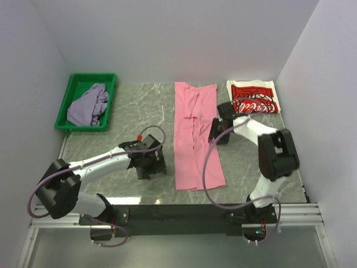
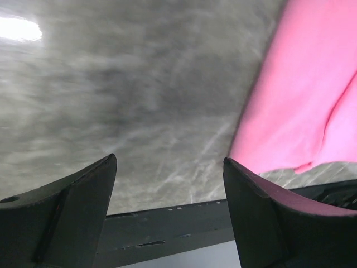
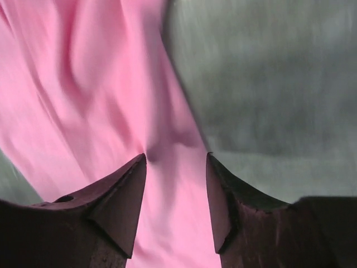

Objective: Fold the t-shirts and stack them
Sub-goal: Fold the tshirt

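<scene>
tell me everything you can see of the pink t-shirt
The pink t-shirt is plain soft cloth, folded lengthwise into a long narrow strip, creased down its middle. It lies flat on the grey marbled table, running from the far side toward the arms. The right gripper hangs open over its right edge; contact is unclear. The left gripper, open, sits apart off its left side.

**Both arms low, fingers parted**

The left arm stretches from its near-left base toward the right. The left gripper sits low over the bench, its fingers spread wide. The right arm rises from its base and bends leftward. The right gripper points down, its fingers apart by a narrower gap.
</scene>
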### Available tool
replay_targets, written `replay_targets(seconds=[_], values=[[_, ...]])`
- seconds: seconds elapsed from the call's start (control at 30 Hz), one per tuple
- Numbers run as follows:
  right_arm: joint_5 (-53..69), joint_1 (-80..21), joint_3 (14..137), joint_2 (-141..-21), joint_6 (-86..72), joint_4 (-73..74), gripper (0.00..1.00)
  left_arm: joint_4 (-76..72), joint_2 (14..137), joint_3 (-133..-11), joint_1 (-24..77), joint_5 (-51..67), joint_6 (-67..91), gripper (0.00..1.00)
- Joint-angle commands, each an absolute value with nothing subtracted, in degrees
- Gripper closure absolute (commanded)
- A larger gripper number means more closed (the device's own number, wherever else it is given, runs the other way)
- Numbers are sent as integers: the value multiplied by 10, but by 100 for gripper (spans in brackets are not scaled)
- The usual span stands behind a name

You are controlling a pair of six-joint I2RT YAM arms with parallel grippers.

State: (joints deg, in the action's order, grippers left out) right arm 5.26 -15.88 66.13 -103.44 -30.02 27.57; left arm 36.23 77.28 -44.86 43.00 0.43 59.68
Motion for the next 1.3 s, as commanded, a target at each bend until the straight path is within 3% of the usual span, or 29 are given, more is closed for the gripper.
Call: replay_targets(seconds=[0.0, 0.37, 0.63, 0.87, 1.07, 1.27], values=[[44, -176, 596, -913, -287, 310, 45, 347, 800, -484, 469, 18, 611, 17], [58, -186, 376, -702, -303, 368, 38, 383, 943, -592, 577, 3, 611, 24], [53, -217, 355, -680, -324, 400, 38, 416, 1003, -620, 605, -17, 608, 42], [55, -258, 338, -706, -353, 391, 40, 427, 1007, -620, 611, -27, 605, 68], [54, -297, 342, -720, -374, 407, 42, 426, 999, -618, 611, -31, 603, 75], [54, -320, 338, -701, -395, 436, 42, 424, 994, -614, 611, -29, 604, 76]])
